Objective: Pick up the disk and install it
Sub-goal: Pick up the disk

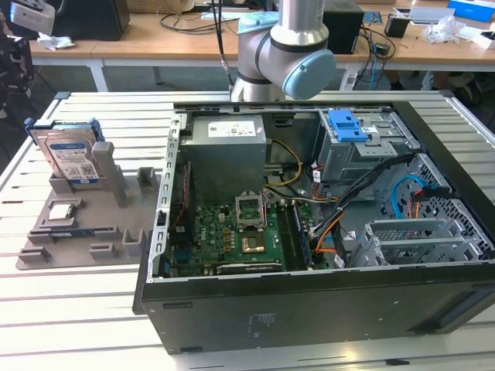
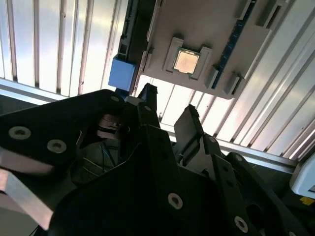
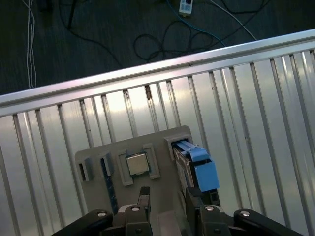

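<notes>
At the exterior view's left the disk (image 1: 71, 158) stands on edge in a slot of the grey holder tray (image 1: 85, 236). Its label faces the camera and the blue carrier rail frames it. It is well apart from the open computer case (image 1: 309, 309) in the middle, and from the drive cage (image 1: 363, 158) with its blue bracket (image 1: 346, 124) further toward the exterior view's right, so nothing of the pick-up is done yet. In the first wrist view the gripper (image 3: 167, 195) hangs above that tray and looks down on it. Its fingers (image 3: 143, 192) are spread with bare tray showing in the gap, so it is open and holds nothing. The disk lies below the gripper and off to one side of it, not between the fingers. Its thin upper edge and blue tab sit just beside and past one fingertip, while the gap lines up between the disk and the processor chip (image 3: 137, 163). The second wrist view shows the same offset. The disk's long edge runs roughly crosswise to the line joining the fingertips. By my reading the fingers would therefore close across its thin dimension, and the mismatch is a sideways one, plus height.
</notes>
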